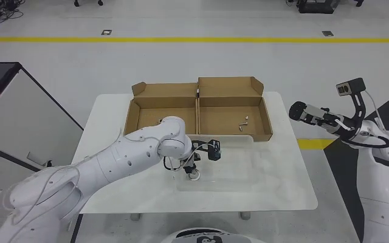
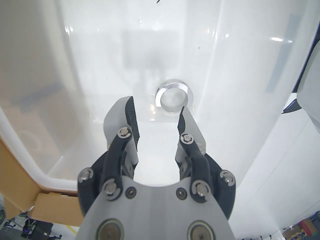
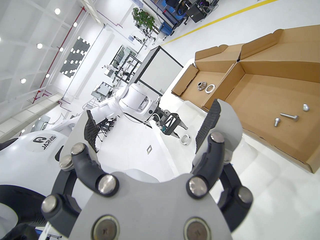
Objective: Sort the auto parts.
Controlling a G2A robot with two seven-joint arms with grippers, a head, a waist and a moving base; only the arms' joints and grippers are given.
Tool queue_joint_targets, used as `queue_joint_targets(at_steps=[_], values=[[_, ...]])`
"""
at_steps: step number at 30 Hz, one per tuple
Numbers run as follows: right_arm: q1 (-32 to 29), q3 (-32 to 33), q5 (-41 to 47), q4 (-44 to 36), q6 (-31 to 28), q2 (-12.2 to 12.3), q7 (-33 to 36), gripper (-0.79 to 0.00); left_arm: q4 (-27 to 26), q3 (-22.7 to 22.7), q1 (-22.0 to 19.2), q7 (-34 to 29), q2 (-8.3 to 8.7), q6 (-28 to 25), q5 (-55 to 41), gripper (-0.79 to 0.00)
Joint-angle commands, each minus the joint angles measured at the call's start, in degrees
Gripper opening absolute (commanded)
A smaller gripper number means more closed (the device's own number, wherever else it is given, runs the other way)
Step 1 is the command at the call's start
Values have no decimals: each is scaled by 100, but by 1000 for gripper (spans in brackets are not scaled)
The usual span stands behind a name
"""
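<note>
The ring (image 2: 174, 97) is spotted lying flat on the floor of the tray (image 2: 225, 51), hole upward, with the left gripper (image 2: 157, 106) poised right at it. Its fingers (image 2: 192, 126) are spread and nothing is held. One tip is seen right at the ring's rim, though contact cannot be confirmed. The right gripper (image 3: 153, 107) is parked well away from the tray, out to the side, fingers spread wide and likewise empty.

Now the ring itself: it looks like machined metal, so it is judged rigid, smooth and fairly weighty for its bulk. Crushing is not to be feared, but slipping is. On that glossy plastic it could be sent skating by a one-sided nudge. The hold is best taken across the outer wall, a finger on each side, or the wall pinched with one finger dropped into the hole. The ribbed pads (image 2: 132, 118) should give bite.

The tray is shiny and pale, with curved walls and a few dark specks, and it is set on a white bench (image 1: 285, 182). Just beyond the tray two open boxes (image 1: 219, 121) are lined up. A flange (image 3: 201, 85) and washer (image 3: 210, 87) are seen in one, a bolt (image 3: 290, 117) and small pieces (image 3: 276, 121) in the other. Farther out, a bright workshop floor is marked by a yellow line (image 1: 194, 39), with racks (image 3: 166, 26) far off.
</note>
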Motion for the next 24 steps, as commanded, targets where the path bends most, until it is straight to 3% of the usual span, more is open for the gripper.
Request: queue_joint_targets(at_steps=[1, 12, 24], values=[[0, 0, 0, 0, 0, 0, 0, 0, 74, 49, -13, -23, -60, 24, 42, -400], [0, 0, 0, 0, 0, 0, 0, 0, 463, 224, -51, -13, -338, 11, 55, -413], [0, 0, 0, 0, 0, 0, 0, 0, 660, 321, -87, -12, -468, 9, 47, -437]])
